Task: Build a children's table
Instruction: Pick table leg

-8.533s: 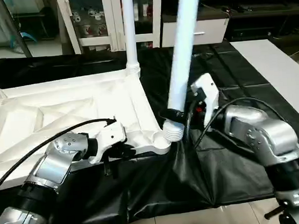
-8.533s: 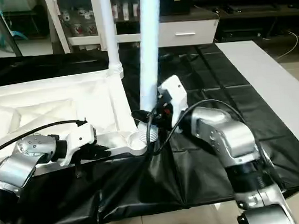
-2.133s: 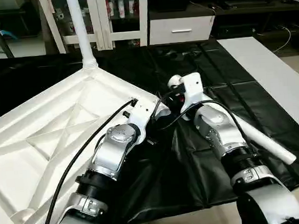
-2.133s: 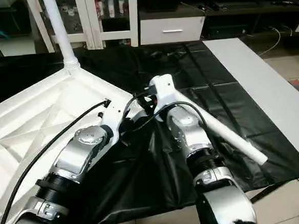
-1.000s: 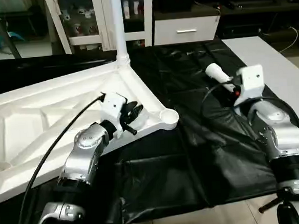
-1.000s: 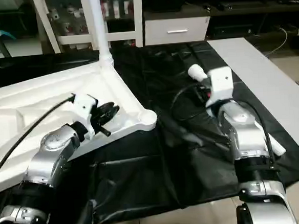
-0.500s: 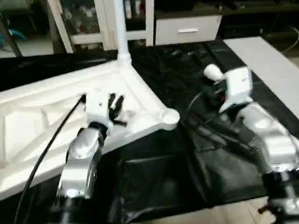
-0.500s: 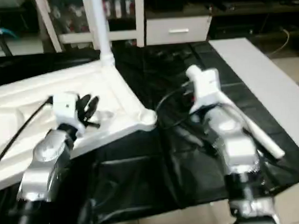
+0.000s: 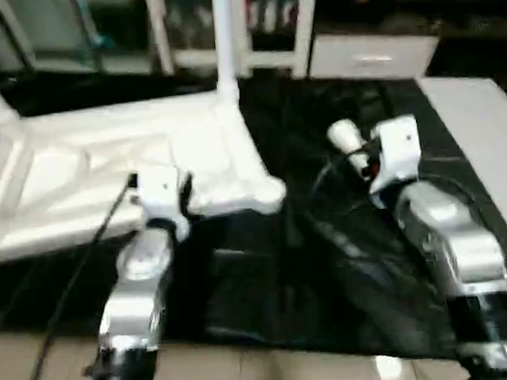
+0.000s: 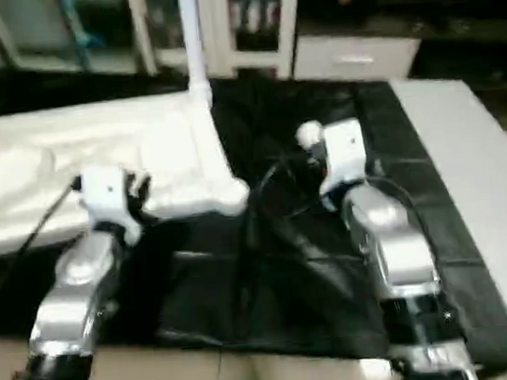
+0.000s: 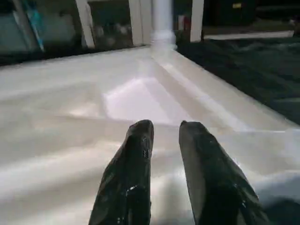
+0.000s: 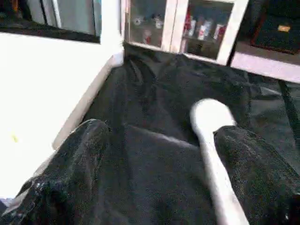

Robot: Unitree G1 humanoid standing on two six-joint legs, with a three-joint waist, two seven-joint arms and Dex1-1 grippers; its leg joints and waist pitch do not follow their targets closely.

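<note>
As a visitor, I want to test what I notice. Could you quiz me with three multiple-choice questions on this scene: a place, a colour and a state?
1. Where is the loose leg?
A. between the right gripper's fingers
B. in a socket
C. on the cabinet
2. The cover under the tabletop is:
A. white
B. black
C. blue
3. The nearest corner socket is:
A. filled
B. empty
C. broken off

1 A: the leg lies between the spread fingers.
2 B: the cover looks dark beside the white plastic.
3 B: no leg stands in it.

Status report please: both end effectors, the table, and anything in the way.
Left end effector narrow, empty, over the tabletop. Right end effector wide open, loose leg between its fingers. Near corner socket empty. Nothing blocking.
</note>
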